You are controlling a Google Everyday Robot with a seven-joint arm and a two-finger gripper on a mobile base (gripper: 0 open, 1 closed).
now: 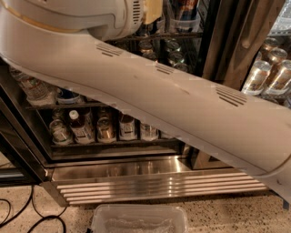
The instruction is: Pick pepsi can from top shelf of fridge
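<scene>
The robot's white arm (182, 109) runs across the view from upper left to lower right and covers much of the open fridge (136, 170). The gripper is not in view; the arm's far end passes out at the top left, so whether it is spread or closed cannot be told.

At the top edge, right of the arm's joint, the top shelf (182, 34) shows as a dark rail. Above it the pepsi can (183, 8) stands in a clear plastic holder (184, 23). Only its lower part shows, dark with some red, and nothing touches it.

On the middle shelf a blue can (68, 96) peeks out beneath the arm, beside a plastic water bottle (34, 88). The lower shelf holds a white-capped bottle (77, 125) and several small cans (105, 128). Silver cans (268, 68) stand upright in the cooler to the right.

On the speckled floor nearby sit a clear plastic container (138, 220) and black cables (22, 214).
</scene>
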